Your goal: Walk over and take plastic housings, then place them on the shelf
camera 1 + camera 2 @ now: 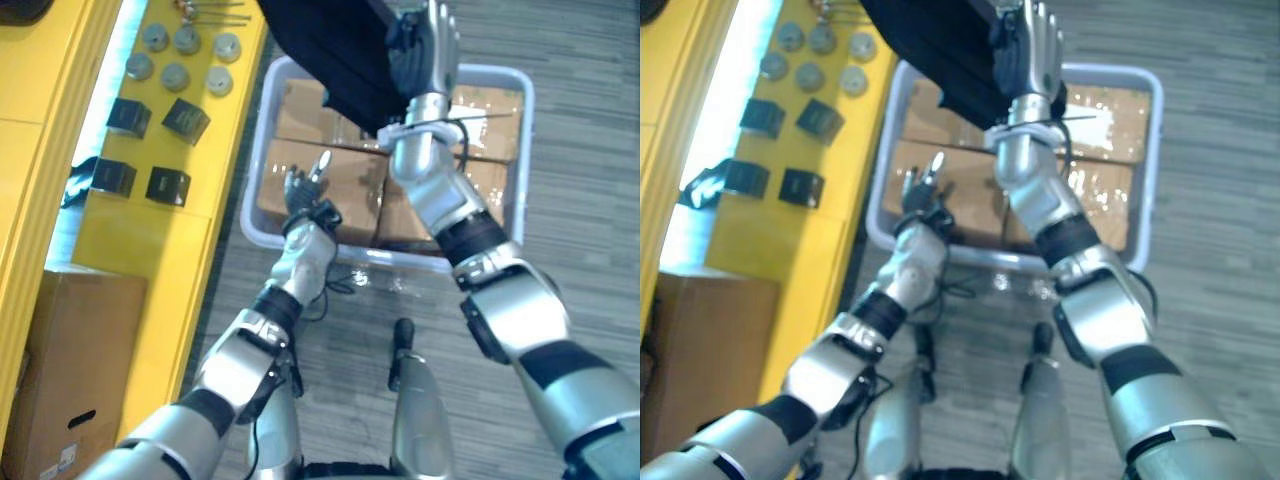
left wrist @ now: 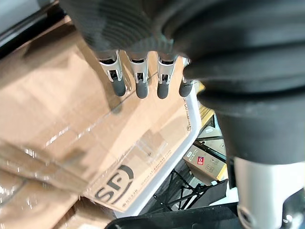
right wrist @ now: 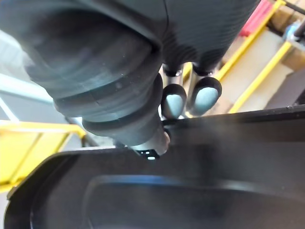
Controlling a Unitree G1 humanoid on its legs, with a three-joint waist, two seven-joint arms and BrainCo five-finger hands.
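A large black plastic housing hangs in the air over the far side of a pale crate. My right hand is shut on its rim. In the right wrist view the fingertips hook over the housing's edge and the thumb presses from the other side. My left hand is open and holds nothing. It hovers low over the taped cardboard boxes that lie in the crate, and its straight fingers point down at the cardboard.
A yellow shelf runs along the left. On it sit several small black cubes and several grey discs. A brown cardboard box stands below at the lower left. Grey striped floor lies to the right of the crate.
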